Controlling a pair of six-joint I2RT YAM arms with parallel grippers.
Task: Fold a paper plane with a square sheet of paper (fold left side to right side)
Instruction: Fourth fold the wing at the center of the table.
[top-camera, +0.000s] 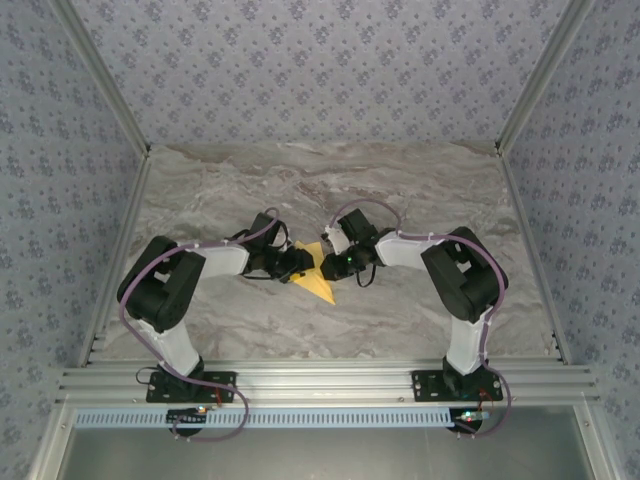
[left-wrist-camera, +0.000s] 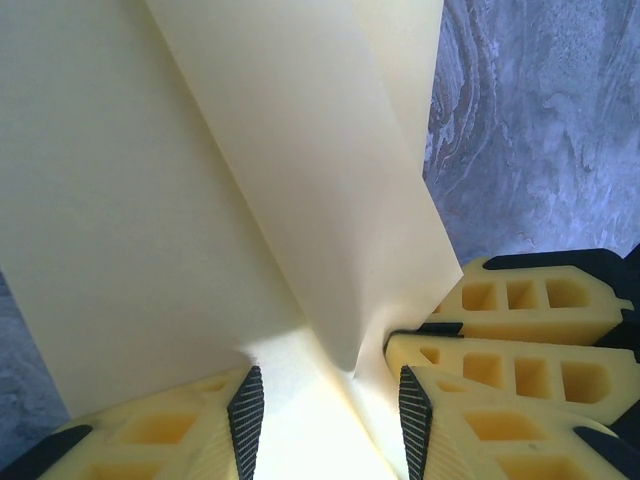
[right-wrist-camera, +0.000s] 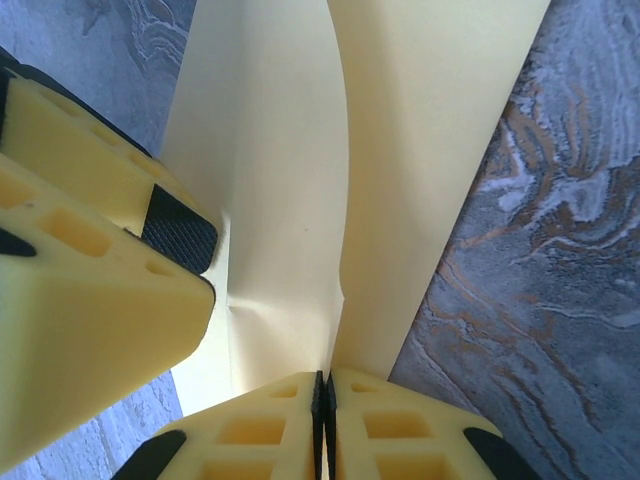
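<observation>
Though elbows (top-camera: 160, 285) wide, grippers (top-camera: 297, 263) (top-camera: 335, 266) together on paper (top-camera: 318, 282).

Nothing can be read in any view: no words, labels, brand marks, numbers or signs. The sheet of paper (left-wrist-camera: 150, 200) is blank on every face that shows. The wallpaper (top-camera: 320, 60) carries a repeating small flower-like motif, not lettering.
</observation>
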